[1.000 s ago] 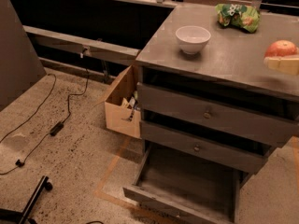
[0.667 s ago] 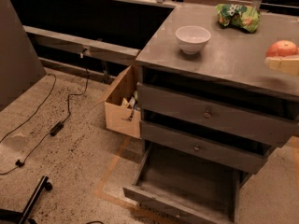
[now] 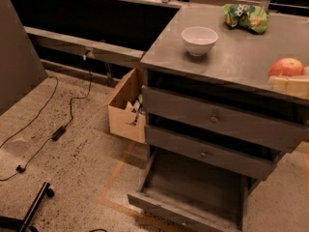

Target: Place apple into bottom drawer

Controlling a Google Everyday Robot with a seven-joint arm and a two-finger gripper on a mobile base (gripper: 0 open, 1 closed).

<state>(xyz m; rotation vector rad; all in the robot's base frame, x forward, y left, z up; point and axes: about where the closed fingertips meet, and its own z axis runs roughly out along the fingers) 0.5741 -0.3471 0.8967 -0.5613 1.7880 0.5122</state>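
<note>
The apple [image 3: 286, 66], round and red-orange, is held above the right front edge of the grey cabinet top [image 3: 231, 57]. My gripper [image 3: 291, 85] shows as a pale cream part at the right edge of the view, directly in front of the apple and holding it. The bottom drawer [image 3: 193, 197] is pulled out wide and its grey tray is empty. The two upper drawers, each with a small round knob, are slightly ajar above it.
A white bowl [image 3: 199, 40] stands mid-top and a green snack bag [image 3: 246, 17] lies at the back. A cardboard box [image 3: 126, 108] sits on the floor left of the cabinet. Black cables [image 3: 58, 129] and a chair leg [image 3: 34, 209] lie on the floor.
</note>
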